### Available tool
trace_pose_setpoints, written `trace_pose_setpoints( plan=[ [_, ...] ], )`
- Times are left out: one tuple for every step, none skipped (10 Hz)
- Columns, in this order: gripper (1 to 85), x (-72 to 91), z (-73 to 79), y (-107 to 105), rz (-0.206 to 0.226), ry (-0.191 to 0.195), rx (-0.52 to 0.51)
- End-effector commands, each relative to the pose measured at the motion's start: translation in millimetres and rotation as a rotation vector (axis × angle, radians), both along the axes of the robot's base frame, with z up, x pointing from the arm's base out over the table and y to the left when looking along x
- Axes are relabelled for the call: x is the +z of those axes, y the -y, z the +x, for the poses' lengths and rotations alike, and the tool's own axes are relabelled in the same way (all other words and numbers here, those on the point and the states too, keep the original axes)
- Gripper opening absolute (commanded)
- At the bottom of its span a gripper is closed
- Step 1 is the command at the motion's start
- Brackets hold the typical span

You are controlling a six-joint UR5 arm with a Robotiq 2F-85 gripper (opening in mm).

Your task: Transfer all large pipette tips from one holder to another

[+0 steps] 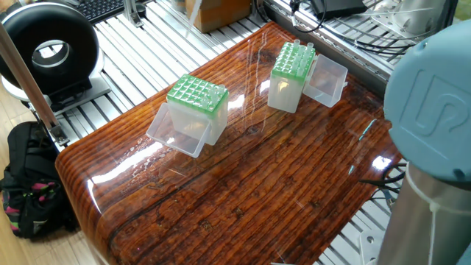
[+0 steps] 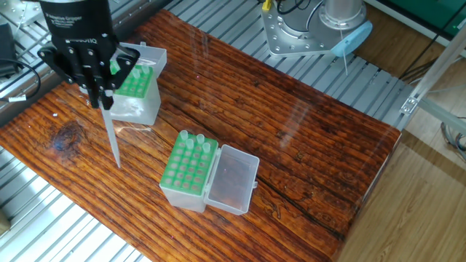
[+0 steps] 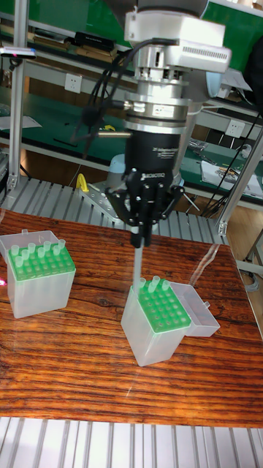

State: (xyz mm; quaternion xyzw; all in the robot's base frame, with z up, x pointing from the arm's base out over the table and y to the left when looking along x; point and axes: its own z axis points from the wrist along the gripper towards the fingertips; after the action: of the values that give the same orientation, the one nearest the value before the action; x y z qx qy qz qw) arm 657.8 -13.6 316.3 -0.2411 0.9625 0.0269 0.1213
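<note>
My gripper (image 2: pixel 100 93) is shut on one large pipette tip (image 2: pixel 111 138), a slim clear tube that hangs at a slant above the wood. It hovers just in front of the left green-topped holder (image 2: pixel 138 89), which the gripper partly hides. The nearer holder (image 2: pixel 188 172) carries four tips at its far end. In the tall fixed view the gripper (image 3: pixel 142 235) holds the tip (image 3: pixel 140 265) by the back left corner of the right holder (image 3: pixel 158 316); the left holder (image 3: pixel 36 269) bears several tips. In one fixed view only the tip (image 1: pixel 192 15) shows faintly at the top.
Both holders have clear hinged lids (image 2: pixel 233 179) (image 1: pixel 327 78) folded open beside them. The wooden table (image 2: pixel 306 145) sits on slatted aluminium. The arm's blue joint (image 1: pixel 434 110) fills the right of one fixed view. A black round device (image 1: pixel 48 51) and a backpack (image 1: pixel 33 184) stand off the table.
</note>
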Motion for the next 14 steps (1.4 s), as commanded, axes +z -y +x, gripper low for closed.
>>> trace_pose_setpoints(
  plan=[
    [10.7, -0.1, -10.5, 43, -0.07, -0.069, 0.028],
    [10.7, 2.0, -18.1, 74, -0.116, -0.125, 0.097],
    [11.7, 3.9, -19.7, 99, -0.135, -0.14, 0.147],
    [11.7, 4.3, -22.9, 115, -0.14, -0.144, 0.162],
    [11.3, -0.5, -25.5, 131, -0.143, -0.145, 0.178],
    [11.3, -9.3, -36.3, 135, -0.099, -0.165, 0.19],
    [13.3, -15.8, -57.2, 133, -0.038, -0.204, 0.191],
    [13.7, -17.4, -67.9, 149, -0.082, -0.215, 0.18],
    [13.0, -16.4, -73.9, 160, -0.122, -0.217, 0.177],
    [12.7, -16.5, -77.8, 163, -0.131, -0.223, 0.178],
    [12.7, -17.9, -78.6, 164, -0.129, -0.224, 0.177],
    [12.7, -19.9, -79.1, 166, -0.135, -0.228, 0.176],
    [12.7, -24.9, -80.4, 166, -0.13, -0.233, 0.177],
    [12.7, -30.1, -81.1, 164, -0.126, -0.235, 0.18]
  ],
)
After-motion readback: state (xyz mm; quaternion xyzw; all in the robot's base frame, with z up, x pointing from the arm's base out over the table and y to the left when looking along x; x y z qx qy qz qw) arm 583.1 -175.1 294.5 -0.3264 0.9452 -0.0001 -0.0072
